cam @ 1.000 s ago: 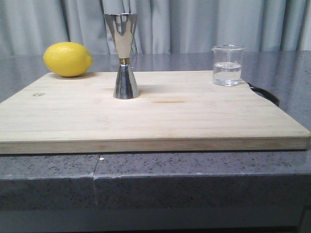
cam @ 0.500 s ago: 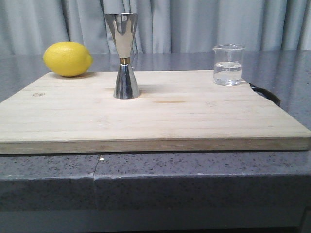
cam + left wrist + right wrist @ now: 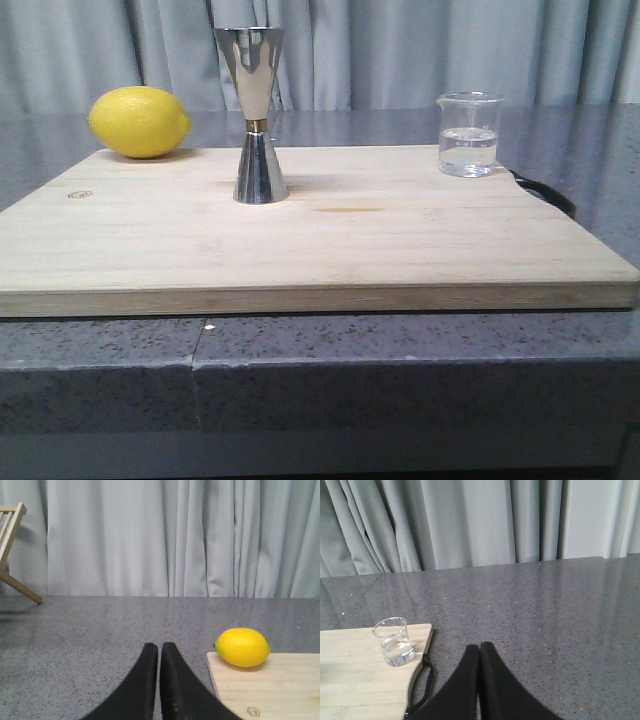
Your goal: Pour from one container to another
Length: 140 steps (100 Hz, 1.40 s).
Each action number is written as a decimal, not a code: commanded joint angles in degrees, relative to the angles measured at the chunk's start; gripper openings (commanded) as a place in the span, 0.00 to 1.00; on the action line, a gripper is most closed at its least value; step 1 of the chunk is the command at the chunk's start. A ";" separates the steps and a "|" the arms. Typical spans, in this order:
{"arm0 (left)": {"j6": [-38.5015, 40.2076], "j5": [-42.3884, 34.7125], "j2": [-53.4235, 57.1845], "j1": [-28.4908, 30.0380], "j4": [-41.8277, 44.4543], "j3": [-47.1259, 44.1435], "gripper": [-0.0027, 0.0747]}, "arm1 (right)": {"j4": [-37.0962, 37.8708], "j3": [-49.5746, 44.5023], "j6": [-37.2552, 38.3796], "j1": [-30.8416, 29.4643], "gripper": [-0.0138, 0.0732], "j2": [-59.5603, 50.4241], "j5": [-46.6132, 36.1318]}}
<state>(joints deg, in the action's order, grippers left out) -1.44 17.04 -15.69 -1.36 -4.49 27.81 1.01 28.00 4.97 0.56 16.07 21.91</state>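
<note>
A small clear glass beaker point(image 3: 469, 134) half full of clear liquid stands at the far right corner of the wooden board point(image 3: 300, 240); it also shows in the right wrist view as the beaker point(image 3: 393, 641). The steel hourglass jigger point(image 3: 256, 115) with a brass band stands upright left of the board's middle. My left gripper point(image 3: 159, 647) is shut and empty over the grey counter, left of the board. My right gripper point(image 3: 480, 646) is shut and empty over the counter, right of the beaker. Neither gripper appears in the front view.
A yellow lemon point(image 3: 139, 121) lies at the board's far left corner, also seen as the lemon point(image 3: 243, 647). A black loop handle point(image 3: 423, 690) hangs at the board's right edge. A wooden rack point(image 3: 11, 550) stands far left. Grey curtains hang behind the counter point(image 3: 545, 605).
</note>
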 commanded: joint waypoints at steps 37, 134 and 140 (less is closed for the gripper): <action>0.20 -4.60 -1.27 0.14 0.00 2.07 0.01 | 0.75 1.95 -0.29 0.15 0.08 1.16 -3.63; 0.43 -4.60 -1.27 0.14 0.44 2.07 0.78 | 0.77 1.95 -0.29 0.15 0.73 1.16 -3.25; 0.43 -4.60 -1.27 0.14 0.44 2.07 0.76 | 0.20 1.95 -0.29 0.15 0.73 1.16 -3.58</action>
<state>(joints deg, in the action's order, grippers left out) -1.44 17.14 -15.88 -1.36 -3.94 27.81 1.10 28.00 4.97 0.56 16.12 22.98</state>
